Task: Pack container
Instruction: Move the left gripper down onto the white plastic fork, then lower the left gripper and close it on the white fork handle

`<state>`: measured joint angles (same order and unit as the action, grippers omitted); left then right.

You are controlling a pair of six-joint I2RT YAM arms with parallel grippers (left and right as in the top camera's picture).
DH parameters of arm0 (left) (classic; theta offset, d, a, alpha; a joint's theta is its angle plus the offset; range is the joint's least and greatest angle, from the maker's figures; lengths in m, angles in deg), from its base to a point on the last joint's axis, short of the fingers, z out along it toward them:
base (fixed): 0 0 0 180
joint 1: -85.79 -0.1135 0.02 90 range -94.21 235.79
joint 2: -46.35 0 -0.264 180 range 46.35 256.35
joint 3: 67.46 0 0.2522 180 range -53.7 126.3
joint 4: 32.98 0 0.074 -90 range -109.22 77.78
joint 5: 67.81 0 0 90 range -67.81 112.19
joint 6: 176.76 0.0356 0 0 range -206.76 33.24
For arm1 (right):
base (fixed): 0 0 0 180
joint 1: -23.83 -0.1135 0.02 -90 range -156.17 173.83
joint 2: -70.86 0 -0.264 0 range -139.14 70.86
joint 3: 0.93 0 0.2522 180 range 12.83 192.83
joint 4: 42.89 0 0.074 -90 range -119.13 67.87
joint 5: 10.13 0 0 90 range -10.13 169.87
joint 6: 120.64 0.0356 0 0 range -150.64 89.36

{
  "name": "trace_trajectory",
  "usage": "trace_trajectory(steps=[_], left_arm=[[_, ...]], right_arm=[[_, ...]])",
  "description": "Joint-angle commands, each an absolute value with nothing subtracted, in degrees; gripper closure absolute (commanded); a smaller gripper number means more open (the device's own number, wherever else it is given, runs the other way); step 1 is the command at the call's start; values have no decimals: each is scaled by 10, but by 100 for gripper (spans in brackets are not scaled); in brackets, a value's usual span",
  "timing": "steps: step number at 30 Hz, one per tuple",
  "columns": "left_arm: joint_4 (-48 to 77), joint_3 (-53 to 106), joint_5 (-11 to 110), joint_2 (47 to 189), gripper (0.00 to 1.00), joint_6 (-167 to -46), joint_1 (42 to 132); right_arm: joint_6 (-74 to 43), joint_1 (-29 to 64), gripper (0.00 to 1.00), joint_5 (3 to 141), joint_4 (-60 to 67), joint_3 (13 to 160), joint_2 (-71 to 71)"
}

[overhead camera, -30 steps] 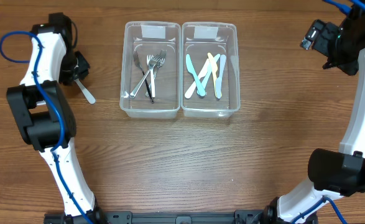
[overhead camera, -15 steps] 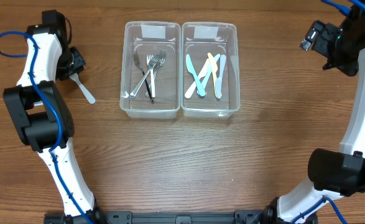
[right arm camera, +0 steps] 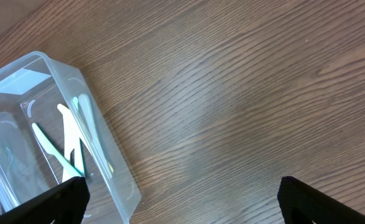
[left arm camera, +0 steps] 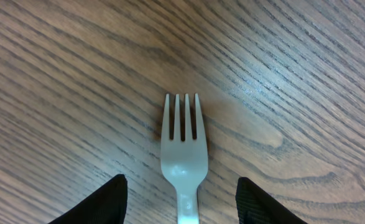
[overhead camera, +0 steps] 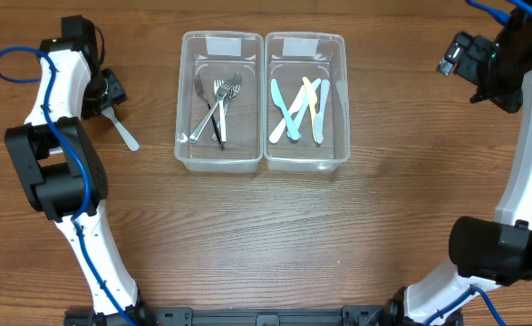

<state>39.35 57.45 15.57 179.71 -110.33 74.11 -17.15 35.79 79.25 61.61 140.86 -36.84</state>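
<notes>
The brown wood-grain table [overhead camera: 275, 226] before me carries the left container [overhead camera: 183, 100] and the right container [overhead camera: 346, 100], both clear, side by side and touching; a white fork [left arm camera: 184, 155] lies flat on bare wood, left of both.

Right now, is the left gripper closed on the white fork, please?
No, the left gripper is open, its fingers standing clear on either side of the white fork lying on the table.
</notes>
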Motion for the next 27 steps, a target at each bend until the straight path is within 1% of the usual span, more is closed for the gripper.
trace_trajectory(steps=[1, 10, 11, 18, 24, 27], left_arm=[[382, 556, 163, 1810, 44, -1100, 737], [362, 521, 161, 1810, 48, -1099, 737], [362, 521, 161, 1810, 50, -1099, 737], [366, 521, 163, 1810, 78, -1099, 737], [370, 522, 163, 1809, 91, -1092, 737], [373, 522, 163, 1809, 94, -1076, 737]], right_arm=[[-169, 359, 0, 798, 618, 1411, -369], [-169, 359, 0, 798, 622, 1411, -369], [-169, 359, 0, 798, 623, 1411, -369], [-169, 359, 0, 798, 623, 1411, -369], [-169, 359, 0, 798, 625, 1411, -369], [-169, 359, 0, 798, 626, 1411, -369]])
